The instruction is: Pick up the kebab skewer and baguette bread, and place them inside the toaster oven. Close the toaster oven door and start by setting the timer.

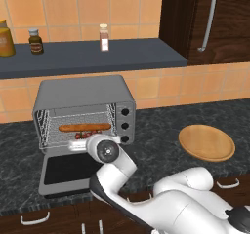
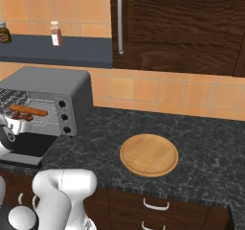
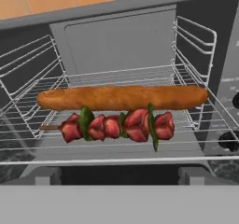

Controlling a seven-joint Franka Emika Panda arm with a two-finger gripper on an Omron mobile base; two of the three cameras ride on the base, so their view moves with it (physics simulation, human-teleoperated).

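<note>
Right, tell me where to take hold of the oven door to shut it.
Take the oven door at its free front edge, the one nearest the robot, coming from below and in front. It lies dropped flat on the counter, hinged at the oven mouth, so lifting that far edge should swing it up most easily. The baguette and skewer already lie on the rack.

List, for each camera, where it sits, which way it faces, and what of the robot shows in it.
Left base view: behind the arm, on its left, looking forward and down at the toaster oven; white arm rises from lower right.
Right base view: behind, on its right; the same oven at left, wooden plate in the middle; arm at lower left.
Hand view: looks straight into the oven at the baguette bread and kebab skewer.
Both base views share the oven and plate.
</note>
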